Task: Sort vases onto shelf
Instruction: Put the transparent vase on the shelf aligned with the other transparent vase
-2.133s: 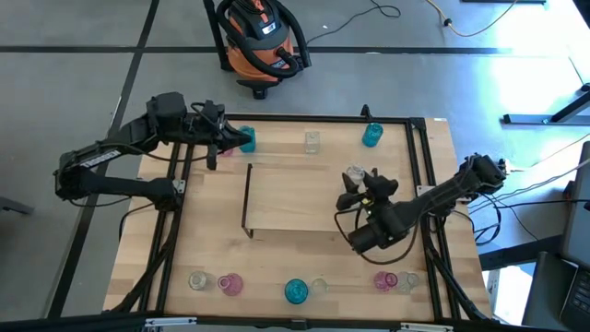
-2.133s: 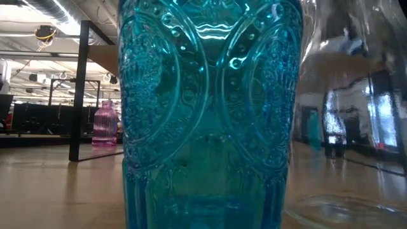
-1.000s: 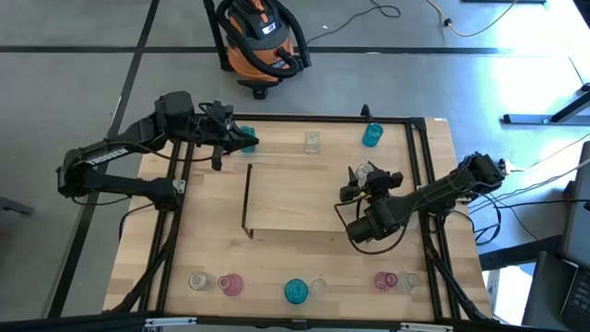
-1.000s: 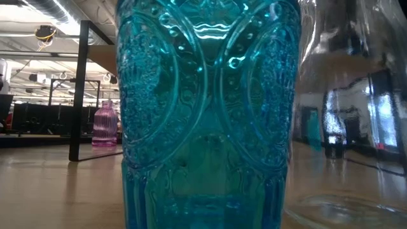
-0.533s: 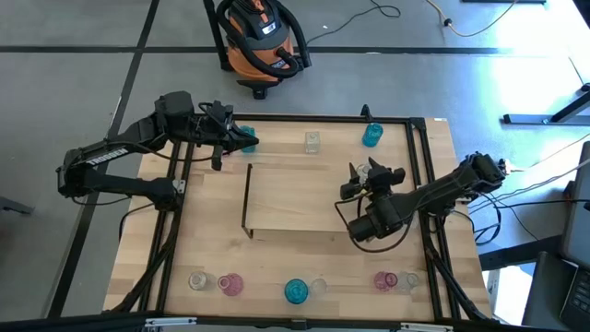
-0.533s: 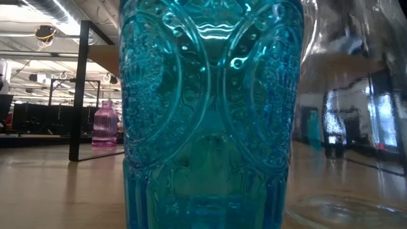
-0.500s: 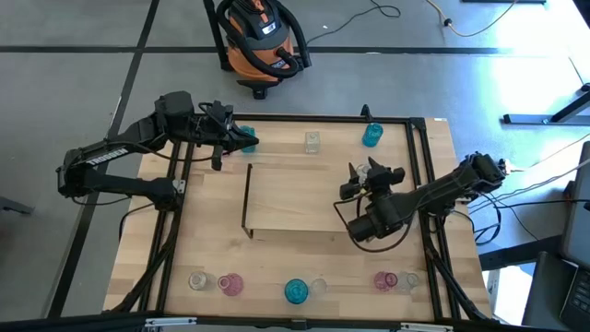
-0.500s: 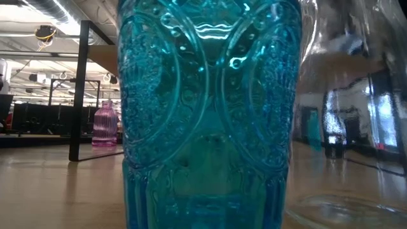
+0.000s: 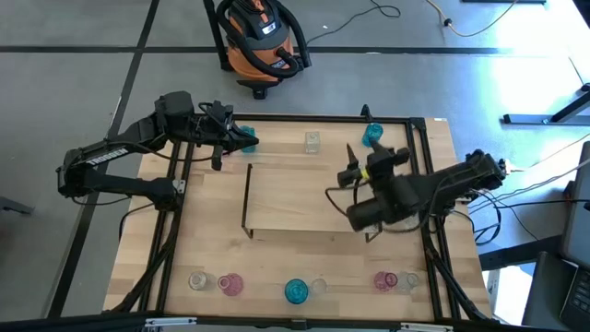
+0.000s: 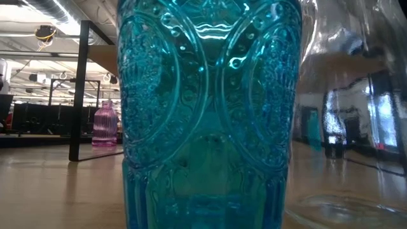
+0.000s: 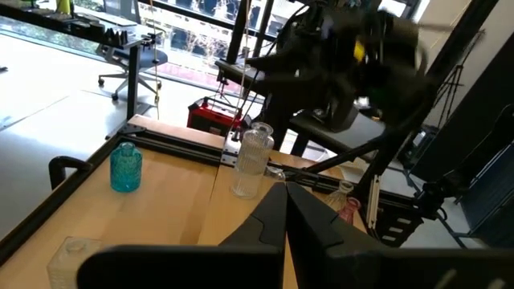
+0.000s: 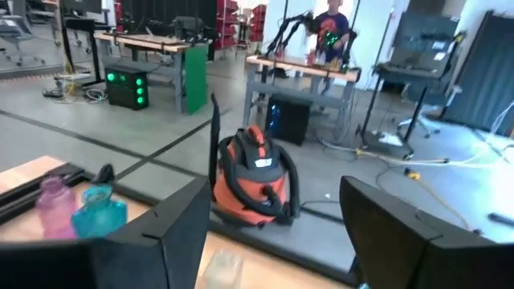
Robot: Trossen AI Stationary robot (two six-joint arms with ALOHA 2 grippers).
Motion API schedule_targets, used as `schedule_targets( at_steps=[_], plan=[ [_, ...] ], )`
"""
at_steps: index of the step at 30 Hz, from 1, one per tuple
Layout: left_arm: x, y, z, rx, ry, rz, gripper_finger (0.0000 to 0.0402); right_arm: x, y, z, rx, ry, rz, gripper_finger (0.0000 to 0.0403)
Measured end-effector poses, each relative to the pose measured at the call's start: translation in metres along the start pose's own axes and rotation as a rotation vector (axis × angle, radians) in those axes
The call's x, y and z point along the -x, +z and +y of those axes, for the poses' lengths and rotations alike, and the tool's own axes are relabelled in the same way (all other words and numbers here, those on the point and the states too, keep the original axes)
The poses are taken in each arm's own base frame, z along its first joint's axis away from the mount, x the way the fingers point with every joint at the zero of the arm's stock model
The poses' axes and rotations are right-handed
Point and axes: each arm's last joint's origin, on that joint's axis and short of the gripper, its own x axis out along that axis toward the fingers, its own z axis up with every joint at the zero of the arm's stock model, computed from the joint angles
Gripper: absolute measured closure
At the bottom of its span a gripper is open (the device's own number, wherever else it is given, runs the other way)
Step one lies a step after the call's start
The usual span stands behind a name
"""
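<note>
Since half a second ago right end effector [image 9: 355, 169] has swung up off the low light-wood shelf [image 9: 295, 198], fingers wide, empty | left end effector [image 9: 221, 138] closed, beside teal-blue glass vase [image 9: 246, 138] | ribbed clear glass vase [image 11: 251, 160] standing beyond its fingertips | handling: light, rigid, slick, breakable; grip narrow neck gently

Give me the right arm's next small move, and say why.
Probably swing the right pincer toward the teal vase at the table's far edge: the pincer hangs open and empty over the shelf's right end, the clear vase stands free of it, and that teal vase is nearest. The left pincer waits shut, far left.
</note>
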Motion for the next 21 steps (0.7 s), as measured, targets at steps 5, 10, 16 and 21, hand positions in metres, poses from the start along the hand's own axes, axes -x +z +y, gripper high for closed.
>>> schedule_targets(
  at_steps=[5, 10, 16, 21],
  plan=[
    [0.000, 0.000, 0.000, 0.001, 0.000, 0.003, 0.0401, -0.005, 0.054, -0.018, -0.023, 0.061, 0.182, 0.0150],
    [0.000, -0.002, 0.000, 0.009, 0.003, 0.022, 0.0401, -0.005, 0.087, -0.059, -0.215, 0.247, 0.513, 0.0150],
    [0.000, -0.005, 0.001, 0.018, 0.007, 0.045, 0.0401, 0.000, 0.072, -0.106, -0.428, 0.281, 0.775, 0.0165],
    [0.000, -0.006, 0.001, 0.022, 0.011, 0.060, 0.0401, 0.005, 0.032, -0.132, -0.468, 0.251, 1.010, 0.0234]
  ],
)
